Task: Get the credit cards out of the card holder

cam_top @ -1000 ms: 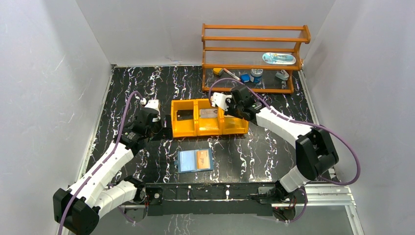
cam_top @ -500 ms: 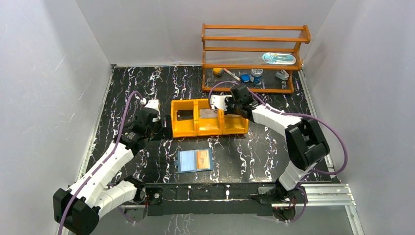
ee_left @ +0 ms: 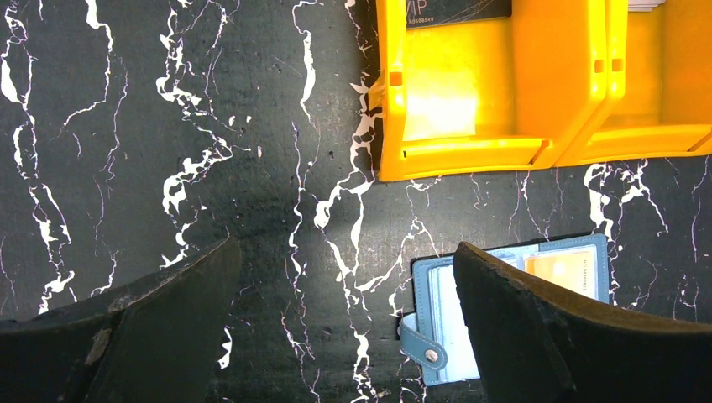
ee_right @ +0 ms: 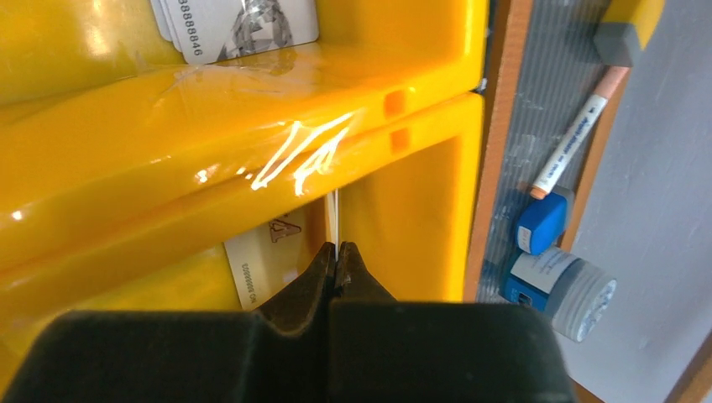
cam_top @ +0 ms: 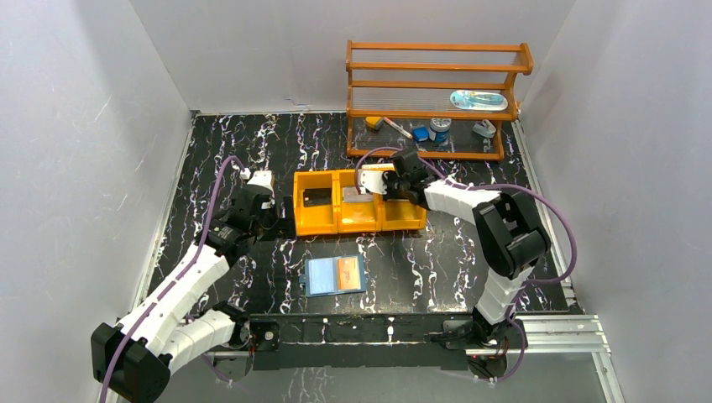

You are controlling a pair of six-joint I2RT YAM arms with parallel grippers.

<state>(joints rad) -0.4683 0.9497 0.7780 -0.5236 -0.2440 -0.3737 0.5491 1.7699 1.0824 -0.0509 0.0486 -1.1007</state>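
Credit card (ee_right: 334, 217): looks thin, stiff, light, slick; grip by an edge. Right end effector (ee_right: 336, 252) clamps it edge-on; left end effector (ee_left: 348, 277) spread wide.

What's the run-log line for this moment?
left gripper: open, above table | right gripper: shut on card in orange tray | card holder: open, orange card inside

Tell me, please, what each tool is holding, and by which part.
The right tool is shut on a thin credit card, seen edge-on, pinched at its near edge over the orange tray. The left tool is open and holds nothing.
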